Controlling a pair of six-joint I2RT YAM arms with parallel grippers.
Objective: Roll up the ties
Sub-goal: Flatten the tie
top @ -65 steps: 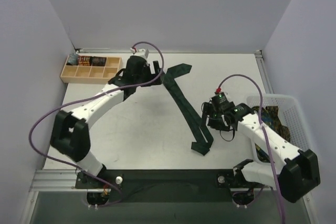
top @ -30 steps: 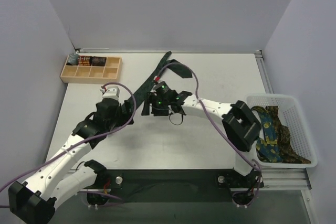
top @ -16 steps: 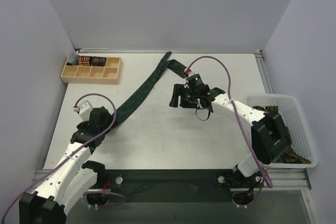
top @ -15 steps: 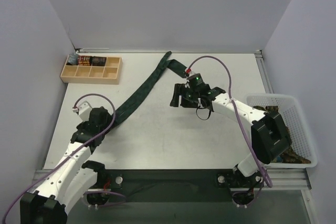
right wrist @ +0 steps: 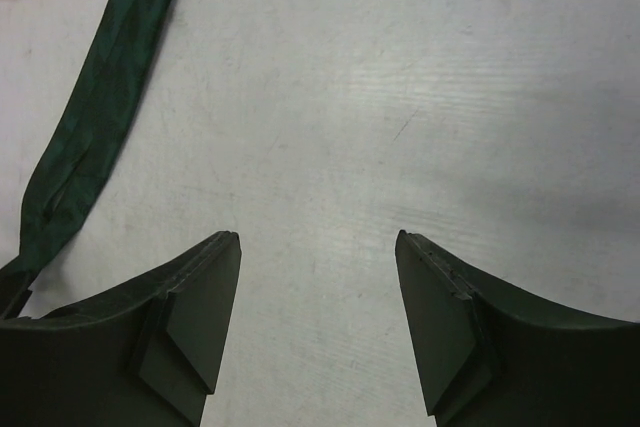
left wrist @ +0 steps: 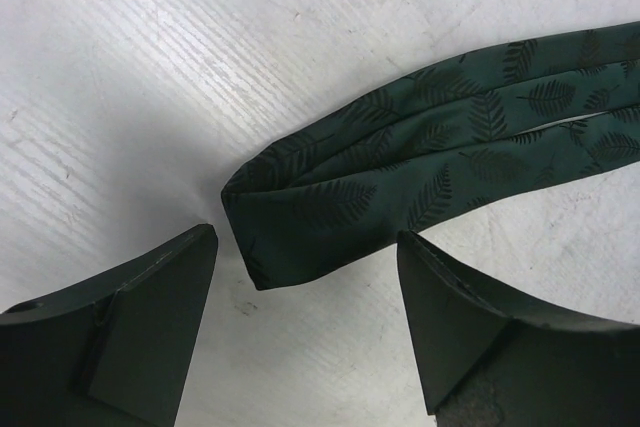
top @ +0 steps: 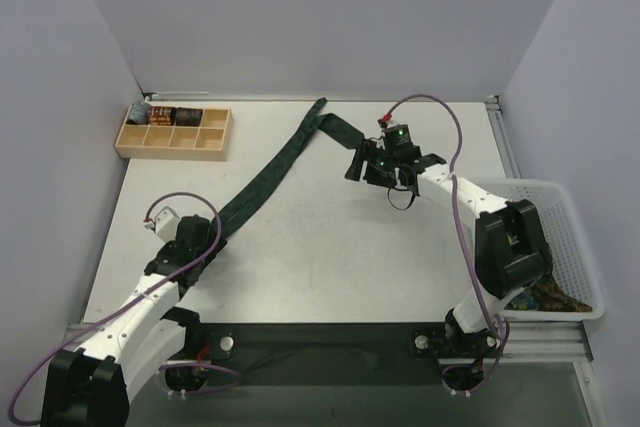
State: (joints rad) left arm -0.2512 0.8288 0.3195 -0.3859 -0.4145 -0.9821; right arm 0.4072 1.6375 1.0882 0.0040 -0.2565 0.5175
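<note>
Right arm [top: 455, 192] shifted rightward, right fingers [right wrist: 190, 317] spread empty, left fingers [left wrist: 150, 327] released beside tie [left wrist: 400, 177]

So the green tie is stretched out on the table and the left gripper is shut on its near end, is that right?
Not quite: the left gripper is open, the folded end of the green tie lying between its fingers, as the left wrist view shows. The tie does lie stretched out on the table.
</note>
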